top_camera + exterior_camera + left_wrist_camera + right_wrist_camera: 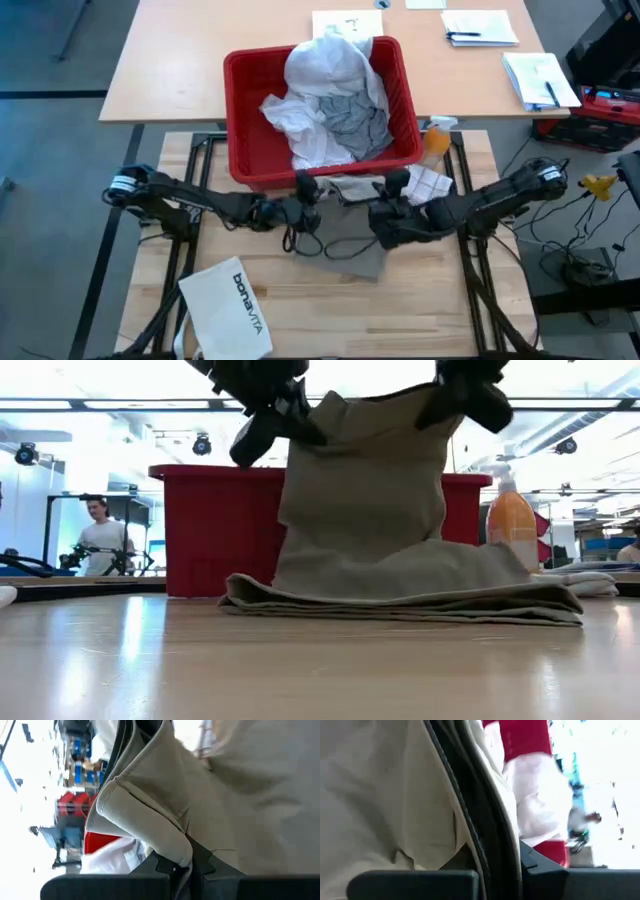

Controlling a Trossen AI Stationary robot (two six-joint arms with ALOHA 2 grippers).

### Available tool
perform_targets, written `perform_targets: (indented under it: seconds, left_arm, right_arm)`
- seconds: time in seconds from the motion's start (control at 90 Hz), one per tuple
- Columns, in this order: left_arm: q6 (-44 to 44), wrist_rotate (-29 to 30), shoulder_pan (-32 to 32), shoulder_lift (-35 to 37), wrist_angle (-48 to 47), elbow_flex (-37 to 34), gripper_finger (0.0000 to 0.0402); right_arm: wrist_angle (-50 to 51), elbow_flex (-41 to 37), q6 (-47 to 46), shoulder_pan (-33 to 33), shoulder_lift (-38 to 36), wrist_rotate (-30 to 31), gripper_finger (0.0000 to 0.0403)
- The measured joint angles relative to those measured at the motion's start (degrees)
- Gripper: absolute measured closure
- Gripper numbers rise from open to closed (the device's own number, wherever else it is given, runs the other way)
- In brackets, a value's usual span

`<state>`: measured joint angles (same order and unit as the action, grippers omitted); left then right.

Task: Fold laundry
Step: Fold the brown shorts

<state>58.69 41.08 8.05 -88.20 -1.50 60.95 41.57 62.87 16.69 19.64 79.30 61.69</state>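
Evidently mid-fold: the khaki-tan piece (385, 510) hangs as a raised panel between the two hands, its lower part lying doubled on the wooden surface (420, 300) just in front of the red basket (250, 110). The left hand (268, 422) and right hand (470, 395) each pinch an upper corner, fingers closed on the cloth, as both wrist views confirm. Judged next: carry the lifted edge across and lay it flat, both hands moving level so the fold stays square. The grey T-shirt (350, 120) and white shirt (325, 65) wait in the basket.
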Motion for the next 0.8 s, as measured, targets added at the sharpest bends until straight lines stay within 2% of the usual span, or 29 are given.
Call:
perform_targets:
  seconds: [0.144,0.267,0.533,0.8]
  left_arm:
    - [-3.50,-0.18,1.82,-2.85,0.02,0.00,0.0401]
    - [-7.55,-0.43,3.91,-5.40,0.19,-0.04,0.0401]
    - [-15.20,0.36,10.86,-11.37,0.72,-0.33,0.0401]
    - [-21.23,-0.84,16.49,-15.94,0.82,-0.35,0.0401]
  right_arm:
    - [-0.30,-3.86,-1.76,3.66,1.51,-0.28,0.0382]
    - [-0.57,-6.66,-6.55,7.04,2.30,-3.12,0.0382]
    - [-3.64,-10.39,-13.05,14.43,5.08,-6.15,0.0382]
    - [-19.63,-14.80,-7.09,19.44,10.05,-14.03,0.0382]
